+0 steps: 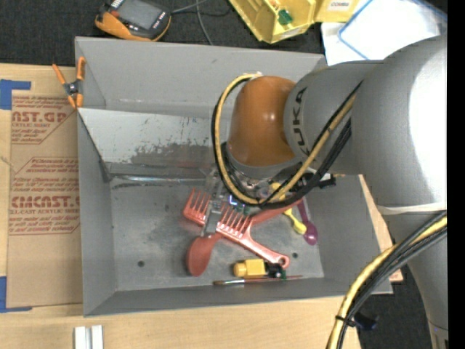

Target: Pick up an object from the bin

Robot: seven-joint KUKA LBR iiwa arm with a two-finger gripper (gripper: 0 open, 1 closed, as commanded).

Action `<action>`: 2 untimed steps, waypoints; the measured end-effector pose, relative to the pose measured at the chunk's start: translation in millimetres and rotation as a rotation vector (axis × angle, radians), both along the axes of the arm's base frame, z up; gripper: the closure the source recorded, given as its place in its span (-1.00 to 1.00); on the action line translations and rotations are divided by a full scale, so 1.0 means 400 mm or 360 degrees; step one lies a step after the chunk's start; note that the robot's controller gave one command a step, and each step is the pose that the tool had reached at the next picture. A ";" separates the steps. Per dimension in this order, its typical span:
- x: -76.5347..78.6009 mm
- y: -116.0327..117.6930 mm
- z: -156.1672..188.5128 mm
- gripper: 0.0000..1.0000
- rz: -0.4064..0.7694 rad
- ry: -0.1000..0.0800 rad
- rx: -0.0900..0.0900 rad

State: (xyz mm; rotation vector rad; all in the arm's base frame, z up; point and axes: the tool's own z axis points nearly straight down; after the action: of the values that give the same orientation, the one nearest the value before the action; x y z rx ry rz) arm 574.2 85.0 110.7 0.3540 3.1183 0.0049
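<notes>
My gripper (pixel 216 215) hangs under the arm's orange cover, low over the middle of the bin floor. It is right above a salmon-pink comb-like piece (pixel 196 208) and a second pink comb with a long looped handle (pixel 243 235). A red spoon (pixel 199 257) lies just below the gripper, its handle running up under it. I cannot tell whether the gripper touches any of them.
A small yellow and black object (pixel 253 269) and a thin dark stick (pixel 254 281) lie by the front wall. A purple spoon (pixel 308 230) and a yellow piece (pixel 296 221) lie to the right, partly under the arm. The bin's left floor is bare.
</notes>
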 end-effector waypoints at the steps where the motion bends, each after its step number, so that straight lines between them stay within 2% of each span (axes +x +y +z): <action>1: 0.014 0.011 0.096 -1.00 0.0079 -0.0009 -0.0003; 2: -0.009 -0.034 -0.006 -1.00 -0.0387 0.0007 -0.0001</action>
State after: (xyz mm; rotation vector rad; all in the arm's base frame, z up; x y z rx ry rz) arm 570.7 71.2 108.2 0.7303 3.0565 0.0029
